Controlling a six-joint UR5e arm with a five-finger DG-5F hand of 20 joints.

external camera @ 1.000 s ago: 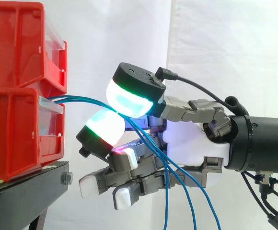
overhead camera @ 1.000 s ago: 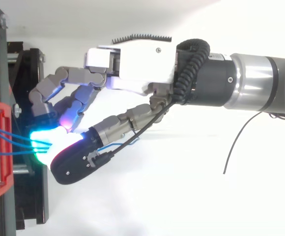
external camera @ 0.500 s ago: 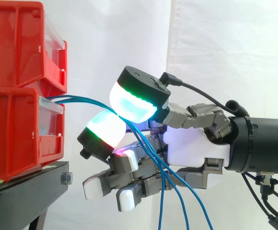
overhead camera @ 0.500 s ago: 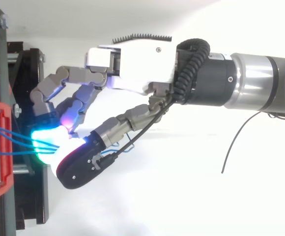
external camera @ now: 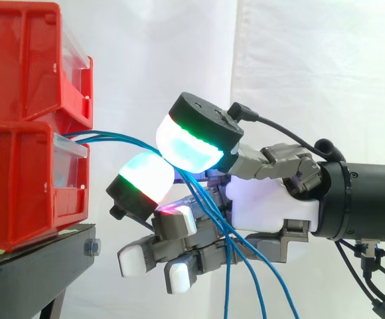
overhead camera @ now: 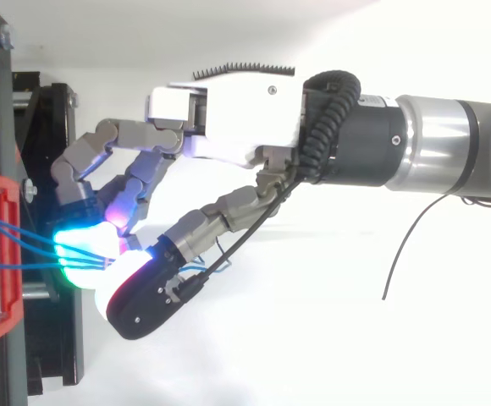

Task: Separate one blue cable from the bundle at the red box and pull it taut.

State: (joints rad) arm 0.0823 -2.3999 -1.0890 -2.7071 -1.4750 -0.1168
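We find the hand (external camera: 265, 206) pinching the blue cables (external camera: 116, 138) just beside the red box (external camera: 20, 179).
We judge them light, limp and slippery; we would take one strand firmly between the pads (external camera: 187, 145), near the box.

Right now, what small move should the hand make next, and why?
Probably loosen the pinch to let all but one slip out: the hand pinches several blue cables between its pads near the red box; they sag below it, so none is separate or taut.

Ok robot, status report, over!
Hand pinching blue cables between pads. Several together, none separated yet. Curved, not taut, at red box. Nothing blocking.
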